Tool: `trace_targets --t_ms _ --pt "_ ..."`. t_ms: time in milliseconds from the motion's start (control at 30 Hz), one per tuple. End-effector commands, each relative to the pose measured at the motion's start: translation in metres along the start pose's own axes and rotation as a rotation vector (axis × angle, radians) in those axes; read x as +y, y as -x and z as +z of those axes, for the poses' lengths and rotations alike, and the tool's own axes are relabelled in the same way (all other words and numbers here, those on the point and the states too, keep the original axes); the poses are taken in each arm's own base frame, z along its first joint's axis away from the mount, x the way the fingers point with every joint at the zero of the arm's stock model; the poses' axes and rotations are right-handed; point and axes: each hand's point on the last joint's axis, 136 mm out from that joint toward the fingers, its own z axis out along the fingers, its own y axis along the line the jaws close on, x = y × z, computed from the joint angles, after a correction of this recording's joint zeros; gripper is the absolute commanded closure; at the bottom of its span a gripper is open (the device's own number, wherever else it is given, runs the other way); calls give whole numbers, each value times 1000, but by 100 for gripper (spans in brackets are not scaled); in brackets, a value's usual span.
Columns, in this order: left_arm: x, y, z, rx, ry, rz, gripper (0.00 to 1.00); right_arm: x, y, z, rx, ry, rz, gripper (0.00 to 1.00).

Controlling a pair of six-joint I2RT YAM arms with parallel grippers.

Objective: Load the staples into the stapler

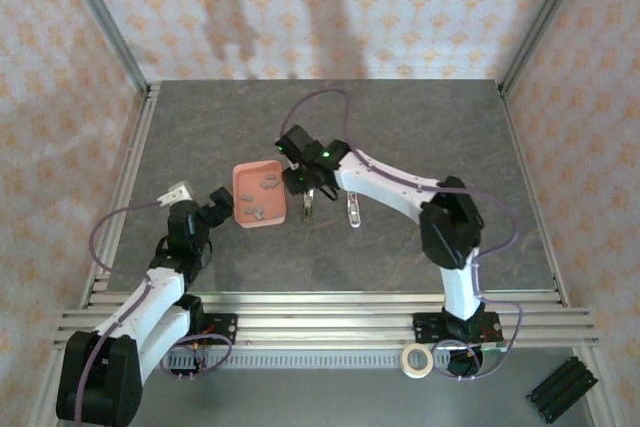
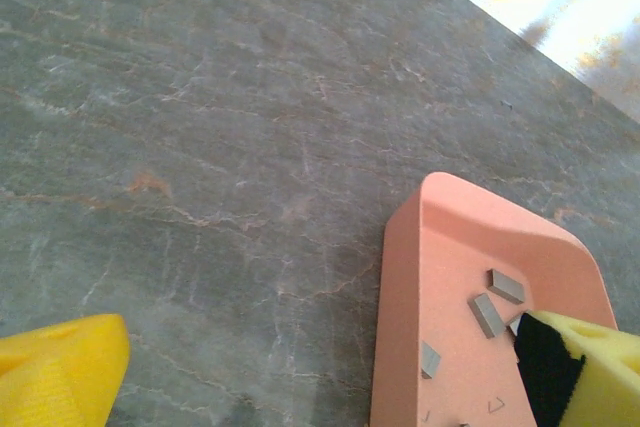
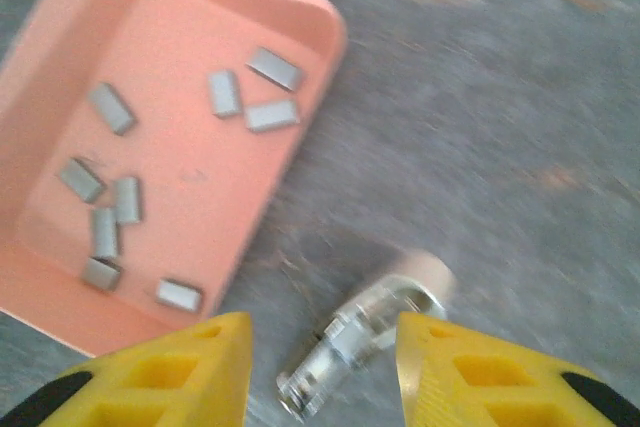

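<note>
The stapler (image 3: 360, 332) is laid on the table (image 3: 520, 97) just beside the tray (image 3: 330, 37), well below the parted, unclamped fingers of the right tool (image 3: 320, 377), its long axis slanted along the gap. The left tool (image 1: 200, 197) is spread wide at the tray's edge, where the staples (image 3: 128, 199) are contained.

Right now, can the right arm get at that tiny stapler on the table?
Probably yes. The right gripper hangs well above the stapler, jaws apart. The pink tray sits beside it, not touching.
</note>
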Motion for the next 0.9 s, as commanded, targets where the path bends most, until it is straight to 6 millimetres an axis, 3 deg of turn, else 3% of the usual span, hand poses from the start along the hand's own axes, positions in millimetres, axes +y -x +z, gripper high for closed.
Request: trace_targets --t_ms 0,133,267,500,867 --pt "7 -7 -1 52 3 -76 0 35 12 17 13 148 -163 59" --pt "15 -3 -2 46 20 -121 0 65 17 44 37 232 -228 59" --pt "24 2 -2 30 41 -165 0 82 17 71 56 249 -289 59" --pt "37 2 -1 20 69 -229 0 91 15 103 60 251 -336 59" --pt "37 8 -2 11 73 -236 0 94 12 131 55 221 -371 59"
